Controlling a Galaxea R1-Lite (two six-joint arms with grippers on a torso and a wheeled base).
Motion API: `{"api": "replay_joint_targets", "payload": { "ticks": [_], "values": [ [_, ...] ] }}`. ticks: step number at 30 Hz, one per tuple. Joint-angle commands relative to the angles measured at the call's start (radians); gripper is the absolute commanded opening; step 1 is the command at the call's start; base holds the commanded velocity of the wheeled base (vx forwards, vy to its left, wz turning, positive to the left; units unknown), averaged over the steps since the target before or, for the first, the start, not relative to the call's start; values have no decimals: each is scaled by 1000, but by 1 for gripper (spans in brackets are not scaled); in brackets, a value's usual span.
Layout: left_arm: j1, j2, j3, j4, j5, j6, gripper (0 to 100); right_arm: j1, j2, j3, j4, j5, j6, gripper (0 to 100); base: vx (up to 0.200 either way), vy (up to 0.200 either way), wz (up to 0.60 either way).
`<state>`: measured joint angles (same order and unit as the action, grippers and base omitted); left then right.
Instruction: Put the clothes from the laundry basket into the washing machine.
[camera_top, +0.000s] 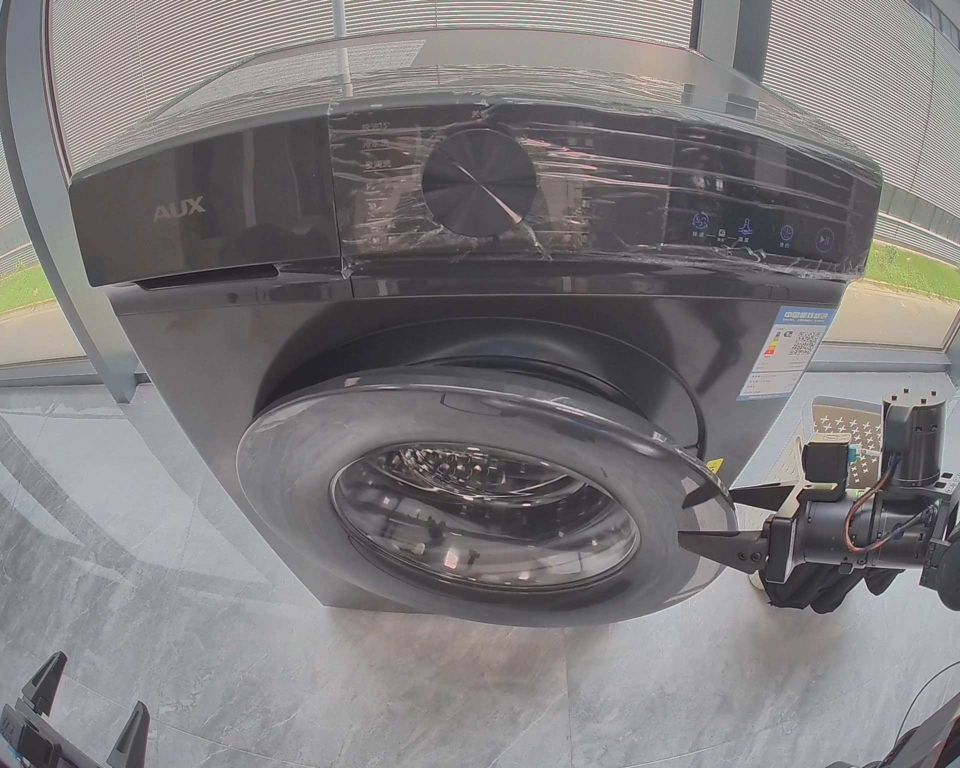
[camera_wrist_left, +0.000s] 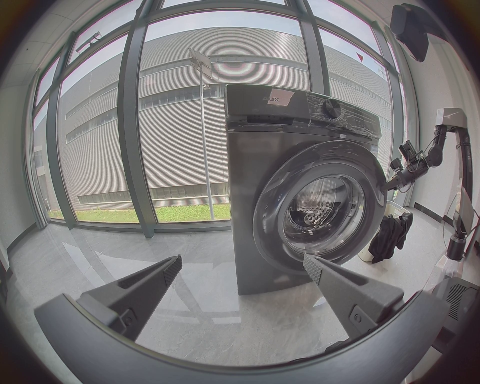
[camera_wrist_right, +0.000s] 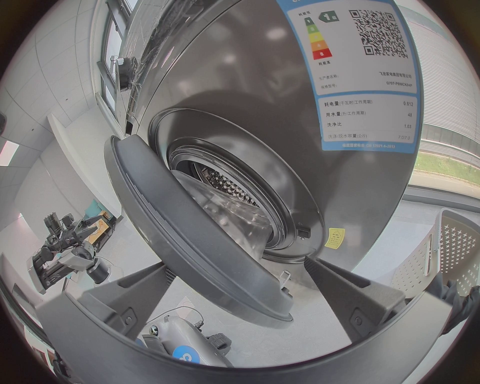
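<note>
Door (camera_top: 480, 510) ajar; step = opening it. R hand (camera_top: 708, 518) wide open astride rim, mid-right, no grip. L hand (camera_top: 88, 705) open, empty. Next: swing door wide, grab clothes (camera_top: 815, 592).

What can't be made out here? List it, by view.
- Laundry basket contents: head view, right arm covers it; right wrist view, frame edge cuts it.
- Drum contents: head view, glare on door glass.
- Left claw: head view, bottom edge cuts it.
</note>
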<state>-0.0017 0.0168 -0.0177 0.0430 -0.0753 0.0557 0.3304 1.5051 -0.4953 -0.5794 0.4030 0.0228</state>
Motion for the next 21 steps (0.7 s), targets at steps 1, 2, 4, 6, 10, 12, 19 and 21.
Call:
{"api": "replay_joint_targets", "payload": {
  "ticks": [1,2,4,6,10,12,19,21],
  "values": [
    [0,-17,18,0,0,1,100,25,33,-17,0,-13,-1,100,-200,0,0],
    [0,-17,18,0,0,1,100,35,33,-17,0,-13,2,100,-200,0,0],
    [0,-17,18,0,0,1,100,47,27,-5,1,-12,5,100,0,0,0],
    [0,-17,18,0,0,1,100,55,18,4,10,-12,5,100,0,0,0],
    [0,-17,18,0,0,3,100,61,-23,38,10,-12,5,100,0,0,0],
    [0,-17,18,0,0,3,100,59,-28,44,10,-12,5,100,0,0,0],
    [0,-17,18,0,0,3,100,53,0,27,-2,-47,5,100,-57,0,0],
    [0,-17,18,0,0,3,100,62,33,12,-4,-56,6,100,-200,0,0]
  ]
}}
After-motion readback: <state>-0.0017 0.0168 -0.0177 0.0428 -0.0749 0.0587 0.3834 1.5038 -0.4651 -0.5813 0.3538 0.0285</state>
